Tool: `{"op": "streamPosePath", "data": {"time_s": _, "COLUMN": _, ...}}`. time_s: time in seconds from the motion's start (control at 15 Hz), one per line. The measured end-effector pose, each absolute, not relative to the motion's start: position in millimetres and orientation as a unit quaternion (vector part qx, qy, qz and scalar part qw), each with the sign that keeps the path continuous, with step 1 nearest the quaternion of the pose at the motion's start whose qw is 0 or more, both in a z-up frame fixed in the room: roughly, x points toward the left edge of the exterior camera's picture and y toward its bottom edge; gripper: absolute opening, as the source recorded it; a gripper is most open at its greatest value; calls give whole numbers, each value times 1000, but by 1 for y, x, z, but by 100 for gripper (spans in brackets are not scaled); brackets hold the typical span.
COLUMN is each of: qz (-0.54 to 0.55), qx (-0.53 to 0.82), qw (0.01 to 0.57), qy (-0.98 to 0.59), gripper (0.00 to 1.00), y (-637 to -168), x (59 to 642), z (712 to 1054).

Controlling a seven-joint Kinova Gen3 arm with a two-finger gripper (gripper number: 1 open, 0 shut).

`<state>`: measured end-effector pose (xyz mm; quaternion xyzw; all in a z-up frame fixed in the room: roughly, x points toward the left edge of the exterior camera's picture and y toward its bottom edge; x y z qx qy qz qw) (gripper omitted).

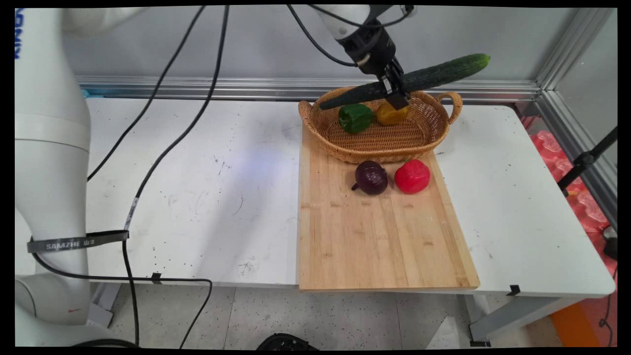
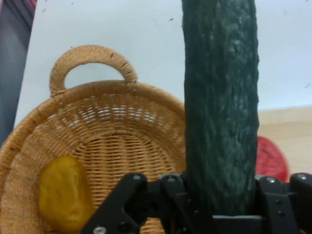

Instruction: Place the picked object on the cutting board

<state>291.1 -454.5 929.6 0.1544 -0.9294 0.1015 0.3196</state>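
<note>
A long dark green cucumber hangs tilted in the air above the wicker basket, its right end higher. My gripper is shut on the cucumber near its middle. In the hand view the cucumber runs up the frame between the fingers, held by my gripper. Inside the basket lie a green bell pepper and a yellow pepper, the latter also showing as the yellow pepper in the basket below the hand.
The basket stands at the far end of a wooden cutting board. On the board, just in front of the basket, sit a purple onion and a red pepper. Black cables hang over the table's left half.
</note>
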Motion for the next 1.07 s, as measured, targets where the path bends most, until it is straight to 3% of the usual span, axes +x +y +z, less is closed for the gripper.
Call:
{"op": "streamPosePath", "data": {"time_s": 0.53, "qz": 74, "qx": 160, "qw": 295, "qy": -939, "gripper": 0, "y": -364, "x": 268, "z": 952}}
{"op": "streamPosePath", "data": {"time_s": 1.07, "qz": 50, "qx": 141, "qw": 250, "qy": -957, "gripper": 0, "y": -277, "x": 237, "z": 924}}
